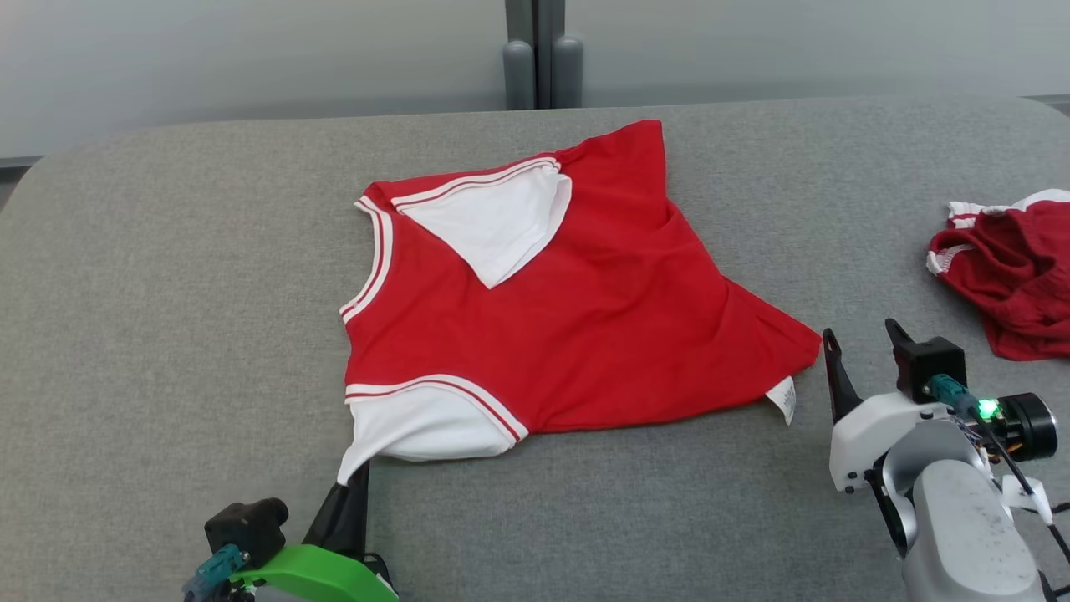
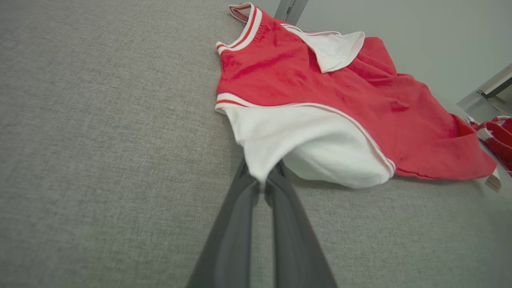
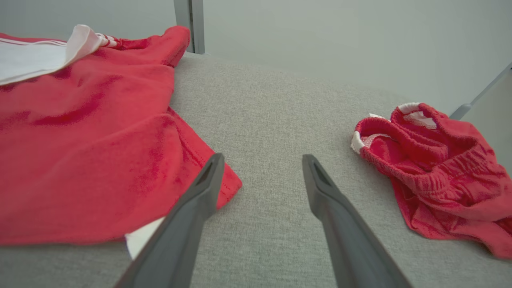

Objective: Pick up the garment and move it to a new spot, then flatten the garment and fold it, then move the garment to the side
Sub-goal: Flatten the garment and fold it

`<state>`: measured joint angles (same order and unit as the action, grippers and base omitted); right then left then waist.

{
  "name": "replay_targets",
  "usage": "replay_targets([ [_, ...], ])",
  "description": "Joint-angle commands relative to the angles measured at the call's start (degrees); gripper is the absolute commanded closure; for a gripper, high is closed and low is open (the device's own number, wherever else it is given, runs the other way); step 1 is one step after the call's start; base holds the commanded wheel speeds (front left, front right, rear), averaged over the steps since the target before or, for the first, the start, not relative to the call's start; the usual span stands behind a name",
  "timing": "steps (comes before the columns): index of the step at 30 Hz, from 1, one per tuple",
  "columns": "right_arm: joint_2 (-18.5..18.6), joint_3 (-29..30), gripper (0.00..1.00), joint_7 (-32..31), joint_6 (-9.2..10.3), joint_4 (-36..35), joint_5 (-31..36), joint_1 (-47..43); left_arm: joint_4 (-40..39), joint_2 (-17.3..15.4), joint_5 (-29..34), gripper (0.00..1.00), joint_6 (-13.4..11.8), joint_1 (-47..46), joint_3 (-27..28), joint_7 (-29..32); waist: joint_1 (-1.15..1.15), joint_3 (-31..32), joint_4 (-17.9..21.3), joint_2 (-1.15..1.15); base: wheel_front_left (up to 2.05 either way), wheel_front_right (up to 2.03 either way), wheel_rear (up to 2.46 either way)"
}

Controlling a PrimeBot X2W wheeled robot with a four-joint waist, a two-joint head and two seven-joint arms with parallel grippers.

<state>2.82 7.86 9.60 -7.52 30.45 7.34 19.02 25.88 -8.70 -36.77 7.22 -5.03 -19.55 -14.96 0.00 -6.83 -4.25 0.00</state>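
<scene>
White at the pinch: clamps the left gripper (image 2: 262, 186) tight on the tip of the near sleeve (image 2: 288, 140). Holds the right gripper (image 3: 260, 168) spread apart, empty, just beside the hem corner (image 1: 807, 347) and care tag (image 1: 783, 400). Finds the garment (image 1: 568, 334) mid-way across the table (image 1: 167, 293), nearer the back edge, far sleeve (image 1: 493, 226) flopped over the red body. Judges it light, limp, sag-prone; favours pinching sleeve tips and hem corners.

Left pincer (image 1: 358, 481): two long dark grey fingers (image 2: 232, 240), bright green housing (image 1: 322, 573), black camera block (image 1: 248, 522). Right pincer (image 1: 859, 333): white housing (image 1: 865, 439), grey speckled forearm (image 1: 970, 535), thin black cables (image 1: 1007, 468), teal connector (image 1: 949, 389), lit green indicator (image 1: 989, 409), black cylindrical module (image 1: 1030, 425).
</scene>
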Motion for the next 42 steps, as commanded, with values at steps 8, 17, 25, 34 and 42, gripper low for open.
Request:
replay_targets([
  [8,2.0,-2.0,0.0,-8.1,0.07,11.0,4.3,7.3,-2.9,0.3,1.2,1.0,-1.0,0.1,1.7,-0.2,0.0,-2.9,-3.4,0.0,0.0,0.0,0.0],
  [17,2.0,-11.1,1.0,-14.6,-0.15,19.0,-6.8,9.4,-4.3,1.0,2.2,1.0,-0.8,0.4,3.2,-0.2,0.0,-3.8,-3.7,0.0,0.0,0.0,0.0],
  [25,4.2,-16.2,1.0,-14.1,-0.08,13.0,-20.6,11.7,-7.4,0.5,0.0,1.0,-0.1,-1.9,3.8,-0.2,0.0,-2.3,-1.6,0.0,0.0,0.0,0.0],
  [34,7.6,-17.0,1.0,-13.1,0.06,-2.0,-34.1,11.5,-20.1,-5.3,-4.1,1.0,0.2,-6.6,5.0,3.4,0.0,1.9,2.2,0.0,0.0,0.0,0.0],
  [42,9.7,-11.9,1.0,-16.0,0.06,-24.0,-41.9,8.3,-39.8,-10.9,-7.2,1.0,-1.4,-10.5,9.4,9.6,0.0,5.1,5.8,0.0,0.0,0.0,0.0],
])
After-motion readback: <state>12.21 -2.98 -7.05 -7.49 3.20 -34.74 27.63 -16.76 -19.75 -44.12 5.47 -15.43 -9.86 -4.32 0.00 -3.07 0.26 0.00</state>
